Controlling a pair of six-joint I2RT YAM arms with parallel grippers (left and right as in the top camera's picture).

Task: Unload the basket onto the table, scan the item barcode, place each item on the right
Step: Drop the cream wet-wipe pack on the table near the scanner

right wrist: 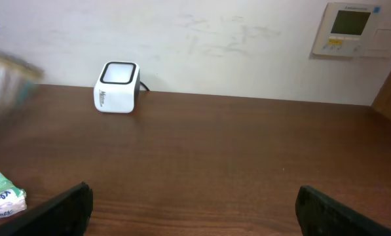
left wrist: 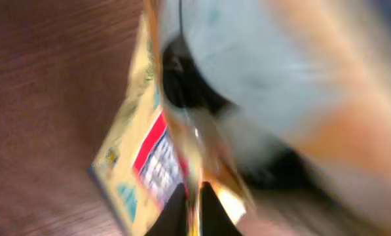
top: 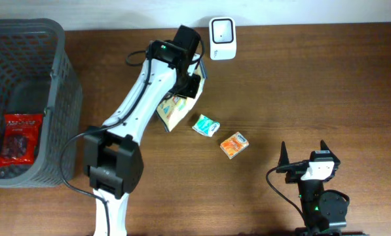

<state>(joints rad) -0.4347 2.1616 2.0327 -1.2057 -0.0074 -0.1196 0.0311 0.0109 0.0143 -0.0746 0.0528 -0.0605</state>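
Left arm [top: 137,98]: links were white, joints black; green light [top: 161,46] glowed behind left end effector [top: 190,86]. Right arm [top: 325,206] was black, white block [top: 319,168] behind right end effector [top: 303,147].

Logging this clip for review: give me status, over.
Left tool at yellow packet, grip unclear in blur. Right tool open, away from it. Packet short of scanner, nothing lying between.

Left arm [top: 139,98] outstretched; right hand [top: 303,147] raised, wide open.
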